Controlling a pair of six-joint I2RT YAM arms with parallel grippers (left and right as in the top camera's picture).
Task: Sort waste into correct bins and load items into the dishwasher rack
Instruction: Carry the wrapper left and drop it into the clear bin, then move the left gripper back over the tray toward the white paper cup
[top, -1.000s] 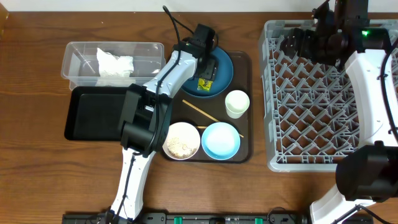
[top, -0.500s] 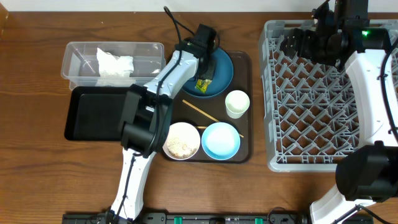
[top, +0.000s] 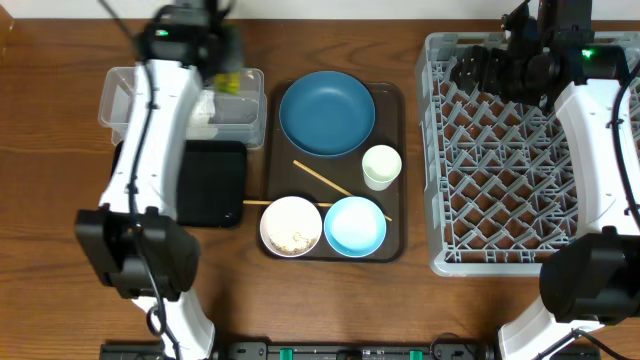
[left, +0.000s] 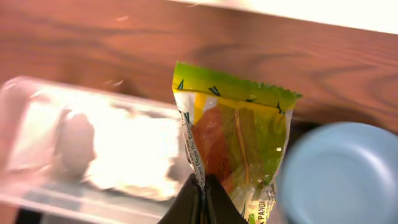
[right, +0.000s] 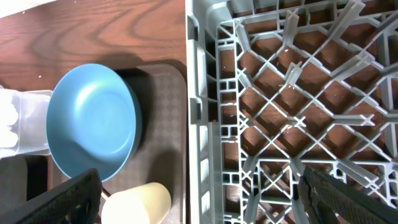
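My left gripper (top: 226, 70) is shut on the yellow-green-orange snack wrapper (top: 229, 83), which hangs over the right end of the clear tub (top: 115, 85). In the left wrist view the fingertips (left: 204, 190) pinch the wrapper (left: 233, 134) at its lower edge above the blurred tub (left: 37, 143). Crumpled white tissue (top: 203, 108) lies in the tub. The black tray (top: 205, 190) sits just in front of it. My right gripper (top: 480, 68) hangs open and holds nothing above the grey rack's (top: 540, 160) far left corner, with its fingers (right: 62, 199) spread wide.
A brown serving tray (top: 395, 245) holds the dark blue dish (top: 327, 112), a white cup (top: 381, 166), a white bowl with rice (top: 291, 225), a light blue bowl (top: 355, 225) and two chopsticks (top: 322, 179). The right wrist view shows the dish (right: 93, 118) and cup (right: 140, 199).
The left gripper closed on the wrapper at the blue dish, lifted it and swung left to above the clear tub. The dish now lies bare. The right arm has not moved.
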